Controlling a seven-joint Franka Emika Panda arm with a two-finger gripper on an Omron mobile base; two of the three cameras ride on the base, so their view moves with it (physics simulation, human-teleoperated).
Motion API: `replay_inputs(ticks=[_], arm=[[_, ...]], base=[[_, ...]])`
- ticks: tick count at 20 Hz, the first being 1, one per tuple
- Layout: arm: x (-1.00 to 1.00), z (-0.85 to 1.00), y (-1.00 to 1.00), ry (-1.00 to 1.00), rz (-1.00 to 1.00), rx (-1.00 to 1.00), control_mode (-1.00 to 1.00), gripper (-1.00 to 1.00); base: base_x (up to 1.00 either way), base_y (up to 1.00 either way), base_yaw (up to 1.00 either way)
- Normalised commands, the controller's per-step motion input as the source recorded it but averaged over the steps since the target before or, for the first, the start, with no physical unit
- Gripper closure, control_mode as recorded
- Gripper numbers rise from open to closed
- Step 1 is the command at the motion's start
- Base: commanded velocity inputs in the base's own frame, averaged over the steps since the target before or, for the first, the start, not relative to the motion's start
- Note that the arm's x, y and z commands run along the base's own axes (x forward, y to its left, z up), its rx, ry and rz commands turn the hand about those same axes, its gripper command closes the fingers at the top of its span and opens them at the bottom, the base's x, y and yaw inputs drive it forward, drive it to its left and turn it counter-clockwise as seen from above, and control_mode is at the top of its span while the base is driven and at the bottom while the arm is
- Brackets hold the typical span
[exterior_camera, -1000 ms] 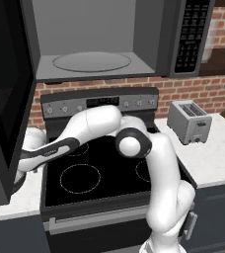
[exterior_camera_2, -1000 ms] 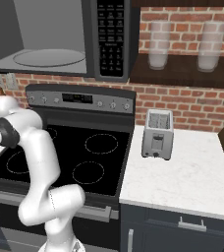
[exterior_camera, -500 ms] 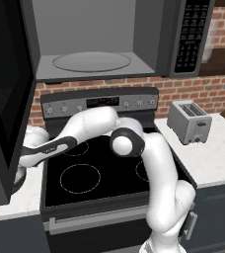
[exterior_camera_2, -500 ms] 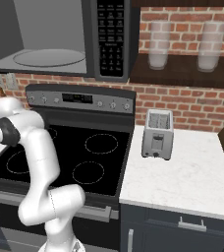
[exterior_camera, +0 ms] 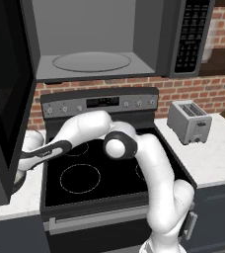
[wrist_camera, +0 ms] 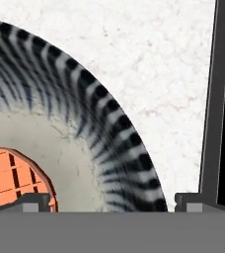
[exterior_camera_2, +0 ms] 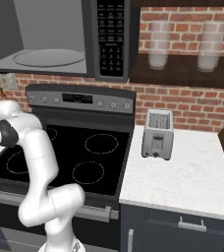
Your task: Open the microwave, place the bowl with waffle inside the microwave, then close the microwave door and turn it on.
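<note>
The microwave [exterior_camera: 99, 44] gapes at upper frame. The gripper [wrist_camera: 112, 200], jaws spread and empty, straddles the rim of the bowl [wrist_camera: 99, 143] at lower left — lower squarely before pinching, keeping the waffle [wrist_camera: 11, 178] clear.

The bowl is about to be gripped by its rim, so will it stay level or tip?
The bowl looks rigid, so probably won't flex. A one-sided rim grip by the open gripper may tilt it. The loose waffle could slide.
</note>
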Motion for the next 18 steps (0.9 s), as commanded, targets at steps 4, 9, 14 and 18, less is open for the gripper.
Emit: replay_inputs(ticks=[4, 9, 14, 18], arm=[[-0.43, -0.58, -0.20, -0.01, 0.06, 0.00, -1.00, -1.00], [-0.34, -0.39, -0.10, -0.04, 0.04, 0.00, -1.00, 1.00], [-0.41, -0.21, -0.19, -0.11, 0.04, 0.04, -1.00, 1.00], [-0.40, -0.03, -0.24, -0.16, 0.02, 0.09, -1.00, 1.00]], base=[[0.00, 0.00, 0.00], [0.00, 0.00, 0.00], [0.00, 0.00, 0.00], [0.00, 0.00, 0.00]])
